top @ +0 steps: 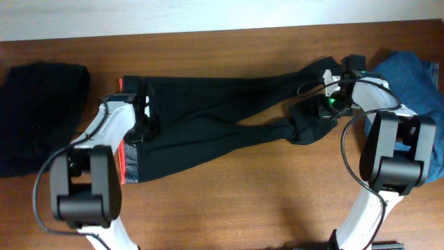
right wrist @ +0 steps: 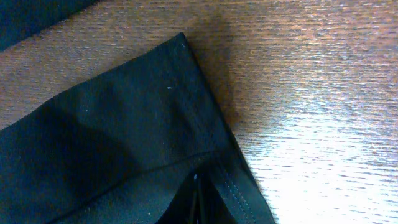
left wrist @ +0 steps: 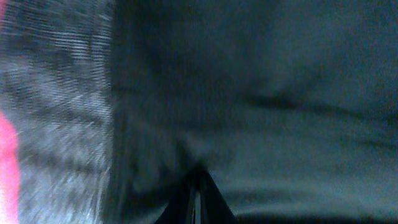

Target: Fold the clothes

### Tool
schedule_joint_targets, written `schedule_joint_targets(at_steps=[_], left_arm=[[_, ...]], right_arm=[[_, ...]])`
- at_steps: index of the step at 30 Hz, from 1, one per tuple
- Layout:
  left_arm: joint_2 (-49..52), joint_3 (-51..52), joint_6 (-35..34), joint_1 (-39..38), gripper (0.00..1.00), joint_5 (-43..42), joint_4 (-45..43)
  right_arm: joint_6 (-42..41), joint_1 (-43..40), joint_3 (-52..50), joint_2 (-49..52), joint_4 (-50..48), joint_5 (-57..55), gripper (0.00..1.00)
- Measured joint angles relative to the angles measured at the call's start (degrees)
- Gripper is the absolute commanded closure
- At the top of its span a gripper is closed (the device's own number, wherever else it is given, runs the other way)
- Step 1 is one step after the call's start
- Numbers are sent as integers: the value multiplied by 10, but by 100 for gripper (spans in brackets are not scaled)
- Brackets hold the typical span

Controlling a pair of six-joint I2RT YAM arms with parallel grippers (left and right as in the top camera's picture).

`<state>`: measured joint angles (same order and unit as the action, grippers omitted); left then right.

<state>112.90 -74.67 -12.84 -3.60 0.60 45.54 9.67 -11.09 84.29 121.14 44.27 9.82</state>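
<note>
The clothes (top: 222, 114), long black trousers, lie stretched across the table, waist to the left and legs crossing toward the right. The grey waistband (top: 133, 164) with its red stripe (top: 123, 160) shows beside the left arm. My left gripper (top: 144, 118) is down on the waist end; its wrist view is filled with black fabric (left wrist: 261, 93), and its jaws (left wrist: 198, 190) are pinched together on the cloth beside the grey band (left wrist: 56, 112). My right gripper (top: 322, 104) sits at the bunched leg ends, shut (right wrist: 199, 190) on a trouser leg (right wrist: 112, 137) near its stitched hem.
A blue denim garment (top: 416, 83) lies at the right edge behind the right arm. Another black garment (top: 38, 114) is heaped at the far left. Bare wooden table (top: 263, 194) runs along the front, and a pale wall borders the back.
</note>
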Motion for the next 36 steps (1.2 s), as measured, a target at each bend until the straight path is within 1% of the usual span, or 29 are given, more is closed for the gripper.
schedule_joint_targets(at_steps=[3, 8, 15, 21, 28, 30, 34, 36], left_arm=[[19, -3, 0, 0, 95, -1, -16], [28, -11, 0, 0, 95, -1, -11], [33, -17, 0, -2, 95, 7, -4], [33, -17, 0, -3, 95, 9, -4], [33, -17, 0, -3, 94, 9, -4], [33, -17, 0, -3, 95, 9, -4], [33, -17, 0, -3, 94, 9, -4], [33, -17, 0, -3, 94, 9, -4]], right_arm=[[0, 2, 0, 0, 0, -13, 96], [0, 4, 1, 0, -6, -45, 96], [-3, -1, 1, 0, -24, -148, 96], [-11, -47, 1, 3, -37, -201, 96], [-22, -88, 3, 4, -39, -203, 95], [-26, -90, 14, 7, -25, -190, 83], [-27, -89, 65, 19, 27, -169, 72], [-26, -87, 108, 23, 60, -164, 70]])
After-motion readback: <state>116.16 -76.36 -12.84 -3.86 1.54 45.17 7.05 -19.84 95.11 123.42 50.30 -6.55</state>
